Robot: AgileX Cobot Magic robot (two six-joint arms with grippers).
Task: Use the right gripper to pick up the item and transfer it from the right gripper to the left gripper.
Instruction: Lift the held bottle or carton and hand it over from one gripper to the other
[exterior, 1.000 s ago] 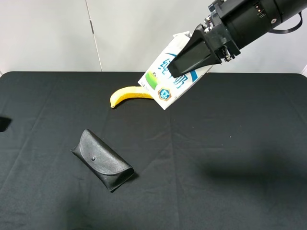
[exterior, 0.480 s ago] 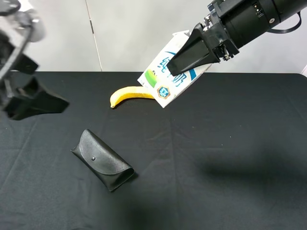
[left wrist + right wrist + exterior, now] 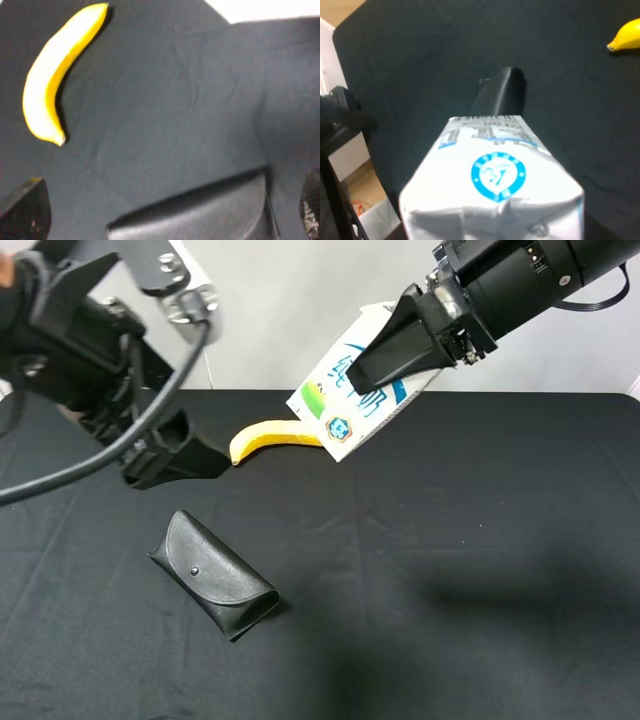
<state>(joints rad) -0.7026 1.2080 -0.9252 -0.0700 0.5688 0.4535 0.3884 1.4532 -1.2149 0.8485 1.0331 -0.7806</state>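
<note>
From the high camera, the right gripper (image 3: 368,372) reaches in from the upper right edge, where most of its arm is cut off. Its near finger lies across the face of the milk carton (image 3: 340,418), covering part of the blue characters; the far finger is hidden behind the box. The jaws pinch the carton, which hangs tilted in the air above the far side of the black table (image 3: 480,540), its lower corner overlapping one end of the banana (image 3: 262,436). The left gripper (image 3: 195,455) is blurred, and from this angle the set of its jaws cannot be made out. It hovers just beside the banana's other end, well apart from the carton. The black glasses case (image 3: 212,575) lies nearer the camera.

In the left wrist view, only the fingertips (image 3: 25,212) show, one in each lower corner, spread wide with nothing between them. The banana (image 3: 50,90) is whole but soft-edged; the glasses case (image 3: 200,215) is cut off by the frame edge. Only a white corner of the carton is visible here, at the top right edge.

In the right wrist view, the carton (image 3: 492,180) fills the foreground end-on and hides the gripper's fingers entirely. Beyond it, part of the glasses case (image 3: 500,92) and the banana's tip (image 3: 626,36) show.
</note>
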